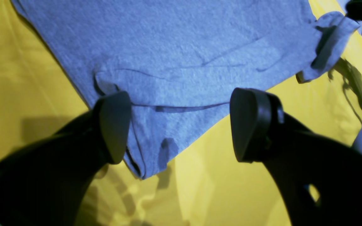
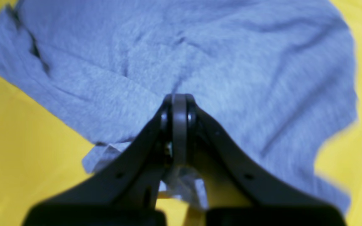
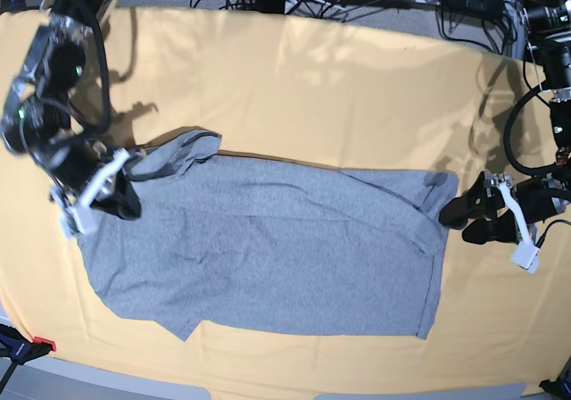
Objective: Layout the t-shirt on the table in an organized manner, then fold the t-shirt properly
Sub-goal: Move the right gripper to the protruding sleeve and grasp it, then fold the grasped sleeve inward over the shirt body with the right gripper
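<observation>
Fingers (image 2: 179, 131) of right gripper (image 3: 114, 186) pinched together on nothing, above t-shirt (image 3: 268, 239) edge at base view's left; left gripper (image 1: 181, 128) fingers spread wide, hovering over a shirt corner, holding nothing. Table (image 3: 312, 87) yellow-orange; grey shirt spread mostly flat mid-table, one sleeve bunched near right gripper.

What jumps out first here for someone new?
The grey t-shirt sprawled across the middle of the yellow table, one sleeve bunched at its left end. There the right gripper is shut on nothing above the t-shirt, while the left gripper gapes open at the opposite edge.
</observation>
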`<action>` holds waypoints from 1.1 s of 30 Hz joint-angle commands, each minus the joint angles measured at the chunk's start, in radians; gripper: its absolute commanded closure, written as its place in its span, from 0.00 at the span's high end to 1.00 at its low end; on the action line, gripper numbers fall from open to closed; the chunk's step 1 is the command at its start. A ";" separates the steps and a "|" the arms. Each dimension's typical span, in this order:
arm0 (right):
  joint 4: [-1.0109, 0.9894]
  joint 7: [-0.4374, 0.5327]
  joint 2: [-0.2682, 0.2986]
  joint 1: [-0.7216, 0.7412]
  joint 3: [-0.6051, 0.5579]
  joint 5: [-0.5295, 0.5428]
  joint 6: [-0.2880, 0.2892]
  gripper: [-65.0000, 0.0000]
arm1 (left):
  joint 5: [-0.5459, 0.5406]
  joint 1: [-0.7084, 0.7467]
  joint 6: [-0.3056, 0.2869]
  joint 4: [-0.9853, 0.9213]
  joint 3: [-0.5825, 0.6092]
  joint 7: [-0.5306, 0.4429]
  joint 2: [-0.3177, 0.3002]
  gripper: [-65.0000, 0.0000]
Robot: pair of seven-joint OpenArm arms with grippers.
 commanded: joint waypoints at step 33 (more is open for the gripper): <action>-0.719 0.356 0.064 0.565 -0.112 -0.422 -0.241 0.00 | -0.032 -0.022 -0.005 0.014 -0.008 -0.017 -0.021 0.76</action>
